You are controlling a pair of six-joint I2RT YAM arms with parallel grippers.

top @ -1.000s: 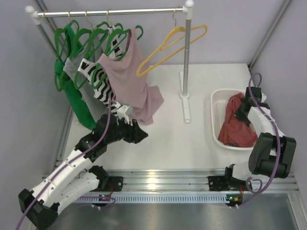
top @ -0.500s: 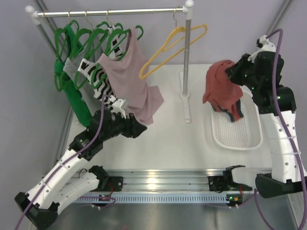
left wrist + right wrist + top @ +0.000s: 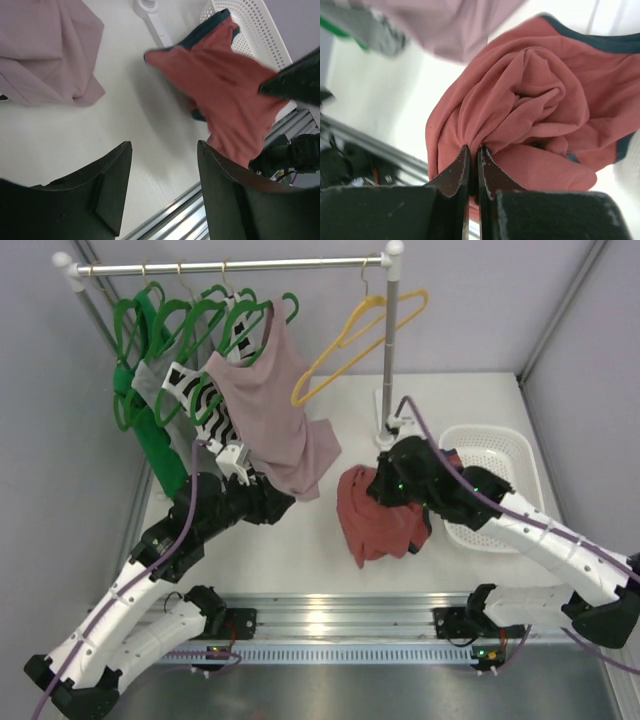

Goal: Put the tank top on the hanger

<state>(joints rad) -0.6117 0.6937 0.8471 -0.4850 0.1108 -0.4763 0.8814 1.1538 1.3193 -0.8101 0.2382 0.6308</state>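
Note:
The rust-red tank top [image 3: 375, 515] with navy trim hangs bunched from my right gripper [image 3: 392, 483] over the middle of the table. The right gripper [image 3: 474, 155] is shut on a fold of its cloth [image 3: 530, 115]. The top also shows in the left wrist view [image 3: 225, 85]. The yellow hanger [image 3: 355, 345] hangs tilted at the right end of the rail, empty. My left gripper [image 3: 240, 462] is open and empty, just below the dusty-pink top [image 3: 270, 405]; its jaws [image 3: 162, 185] stand wide apart above bare table.
A white basket [image 3: 495, 475] sits at the right, behind my right arm. The rack's right post [image 3: 388, 360] and its foot [image 3: 385, 455] stand close behind the right gripper. Green hangers [image 3: 190, 315], a striped top [image 3: 205, 400] and green clothes fill the rail's left.
My right arm has lifted the tank top out of the basket and carried it left to above the table's middle. My left arm has shifted slightly up and left.

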